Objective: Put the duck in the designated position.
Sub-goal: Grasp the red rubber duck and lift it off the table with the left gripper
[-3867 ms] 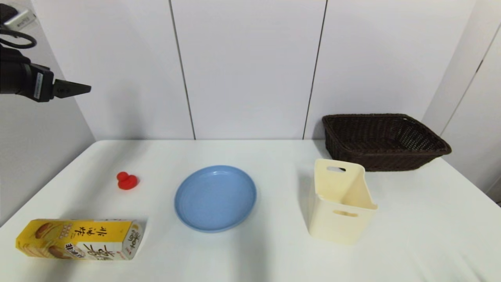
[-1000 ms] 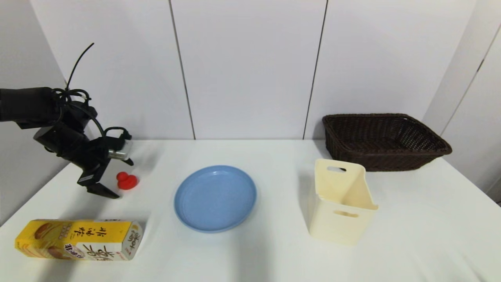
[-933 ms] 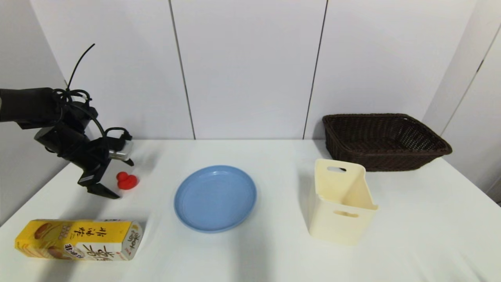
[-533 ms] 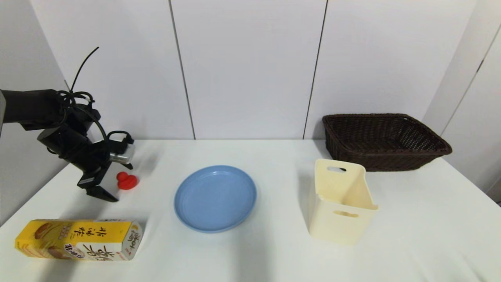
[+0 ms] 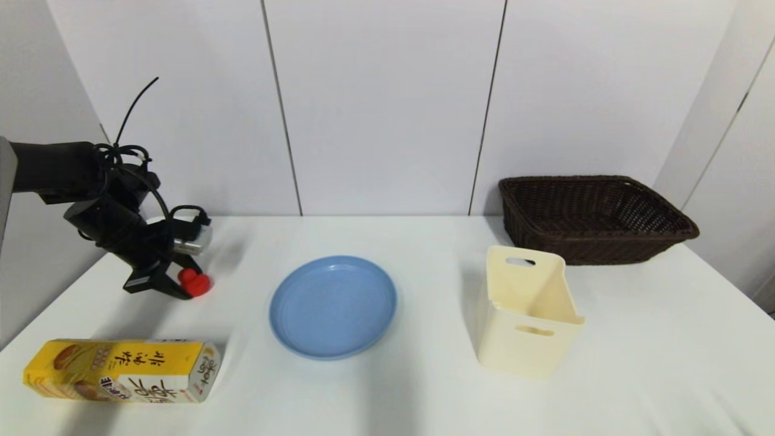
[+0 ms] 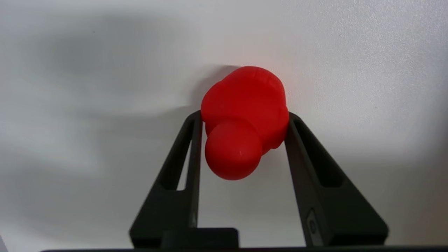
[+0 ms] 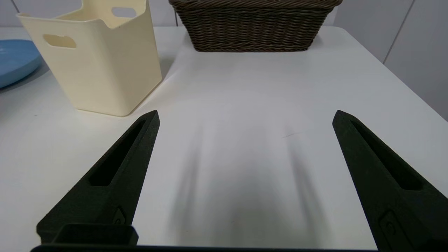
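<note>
The small red duck (image 5: 196,283) stands on the white table at the left, well to the left of the blue plate (image 5: 333,306). My left gripper (image 5: 189,281) reaches down to it from the left and is shut on the duck. In the left wrist view its two black fingers (image 6: 191,147) press against both sides of the duck's (image 6: 245,115) body, with the round head toward the camera. The duck still rests on the table. My right gripper (image 7: 245,114) hovers open over bare table at the right and holds nothing.
A yellow cracker box (image 5: 124,369) lies on its side near the front left edge. A cream plastic bin (image 5: 527,315) stands right of the plate, and a dark wicker basket (image 5: 593,215) sits behind it at the back right.
My left arm came in from high at the left and lowered beside the duck. In the last half second its fingers moved around the duck and shut on it.
</note>
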Robot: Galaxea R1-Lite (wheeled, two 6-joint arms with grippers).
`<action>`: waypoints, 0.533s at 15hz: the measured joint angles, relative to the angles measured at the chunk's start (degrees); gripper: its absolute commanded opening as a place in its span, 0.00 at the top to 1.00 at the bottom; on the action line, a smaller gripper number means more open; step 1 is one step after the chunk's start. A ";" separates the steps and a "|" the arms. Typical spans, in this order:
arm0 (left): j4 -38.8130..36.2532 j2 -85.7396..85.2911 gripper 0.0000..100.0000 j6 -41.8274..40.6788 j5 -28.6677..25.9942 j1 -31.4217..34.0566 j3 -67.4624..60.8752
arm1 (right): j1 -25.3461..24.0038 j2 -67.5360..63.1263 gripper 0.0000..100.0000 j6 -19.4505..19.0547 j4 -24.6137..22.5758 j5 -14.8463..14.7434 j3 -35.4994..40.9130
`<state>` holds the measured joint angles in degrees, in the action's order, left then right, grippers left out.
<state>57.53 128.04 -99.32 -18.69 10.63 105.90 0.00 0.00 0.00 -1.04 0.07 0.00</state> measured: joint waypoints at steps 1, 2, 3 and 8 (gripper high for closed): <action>0.00 0.38 1.00 -0.02 0.41 0.00 0.07 | 0.00 0.00 0.00 0.00 0.02 0.00 0.00; 0.02 0.77 1.00 0.00 0.59 0.00 0.11 | 0.00 0.00 0.00 0.00 0.00 -0.02 0.00; 0.05 1.15 1.00 0.00 0.65 -0.05 0.11 | 0.00 0.00 0.00 0.00 0.00 0.00 0.00; 2.08 -0.67 1.00 1.69 0.61 -2.08 3.04 | 0.00 0.00 0.00 0.00 0.00 0.02 0.00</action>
<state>59.61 127.37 -97.62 -18.08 8.55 108.94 0.00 0.00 0.00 -1.04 0.10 0.00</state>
